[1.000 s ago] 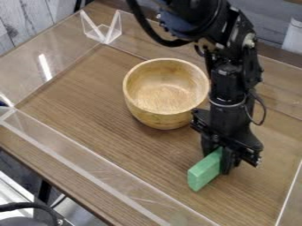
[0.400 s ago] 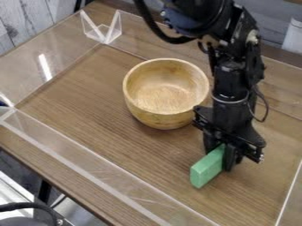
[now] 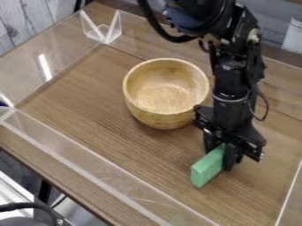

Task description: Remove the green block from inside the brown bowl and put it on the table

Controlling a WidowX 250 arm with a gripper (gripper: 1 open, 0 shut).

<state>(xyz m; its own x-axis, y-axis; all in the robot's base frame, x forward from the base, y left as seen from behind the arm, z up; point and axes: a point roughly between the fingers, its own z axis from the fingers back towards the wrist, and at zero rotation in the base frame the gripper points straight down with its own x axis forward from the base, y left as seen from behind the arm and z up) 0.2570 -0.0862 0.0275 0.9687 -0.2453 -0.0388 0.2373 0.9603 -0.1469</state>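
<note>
The green block (image 3: 207,169) lies on the table (image 3: 106,150), right of and nearer than the brown bowl (image 3: 141,110). Its near end rests on the wood, and its far end sits between the fingers of my gripper (image 3: 228,152). The gripper points straight down and is shut on that far end. The round light-tan bowl stands upright with nothing inside it, and its right side is just left of my black arm (image 3: 231,79).
Low clear acrylic walls (image 3: 71,150) run along the table's edges, one close in front of the block. A small clear acrylic stand (image 3: 101,28) sits at the back left. Bare wood lies left of the bowl.
</note>
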